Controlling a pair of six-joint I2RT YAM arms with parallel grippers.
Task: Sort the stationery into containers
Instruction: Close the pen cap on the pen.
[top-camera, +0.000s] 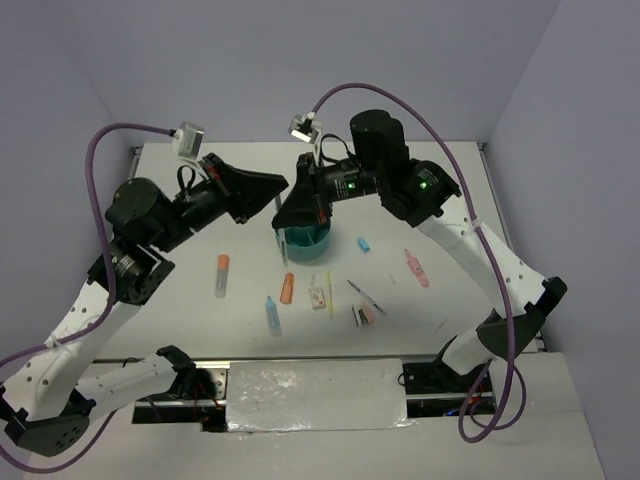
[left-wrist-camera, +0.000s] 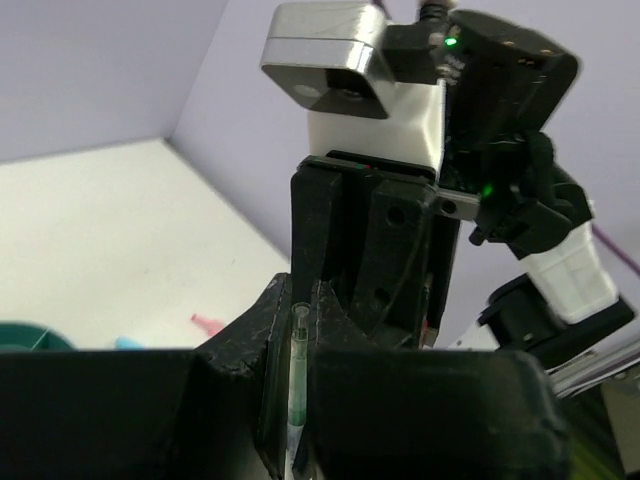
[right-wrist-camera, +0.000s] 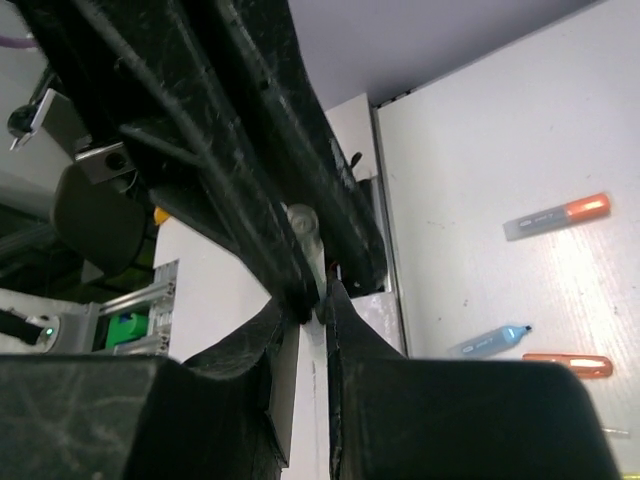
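The left gripper (left-wrist-camera: 298, 325) and right gripper (right-wrist-camera: 318, 305) meet tip to tip above the far middle of the table (top-camera: 170, 190), just over the left rim of the teal bowl (top-camera: 312, 248). The left fingers (left-wrist-camera: 262, 350) are nearly together and pinch a thin pen (left-wrist-camera: 296, 385) with a clear barrel and a green end; it stands upright in the slot between them. The right fingers (right-wrist-camera: 350, 340) are also narrow, with their tips up against the pale top of the same pen, but I cannot tell whether they actually grip it. The bowl sits under both grippers and is partly hidden, so its contents cannot be made out. The rest of the stationery lies loose on the table near the bowl. To the left is an orange-capped marker (top-camera: 222, 273). Nearer the middle are an orange marker (top-camera: 287, 288) and a blue marker (top-camera: 272, 315). Just right of these are a small white piece (top-camera: 318, 295) and a yellow pencil (top-camera: 327, 290), with a second thin pen (top-camera: 366, 298) lying slantwise further right and a pink piece (top-camera: 364, 315) just beside it. A short blue marker (top-camera: 363, 244) lies just right of the bowl, and a pink marker (top-camera: 416, 267) lies further right.
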